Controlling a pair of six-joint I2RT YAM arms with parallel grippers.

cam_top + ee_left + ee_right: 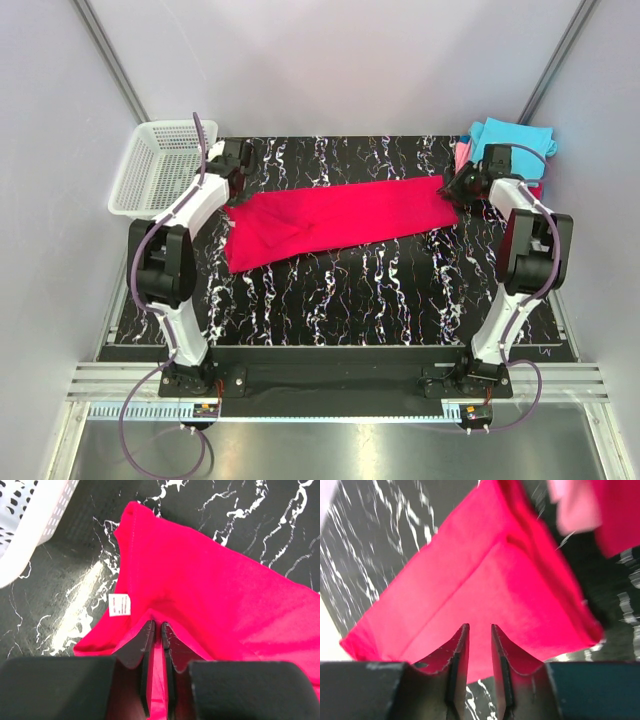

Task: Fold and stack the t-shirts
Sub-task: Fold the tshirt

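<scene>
A crimson-red t-shirt (340, 218) lies stretched in a long band across the black marbled table (380, 290). My left gripper (233, 190) is at its left end, shut on a fold of the red cloth (210, 585), which runs between the fingers near a white label (120, 604). My right gripper (455, 188) is over the shirt's right end (485, 570); its jaws stand slightly apart with the red cloth showing between them. Folded turquoise (515, 135) and pink (462, 152) shirts lie at the back right.
A white mesh basket (160, 165) stands at the back left, close to my left gripper, and its rim shows in the left wrist view (30, 535). The pink (575, 510) and a red folded shirt (620, 515) lie just beyond my right gripper.
</scene>
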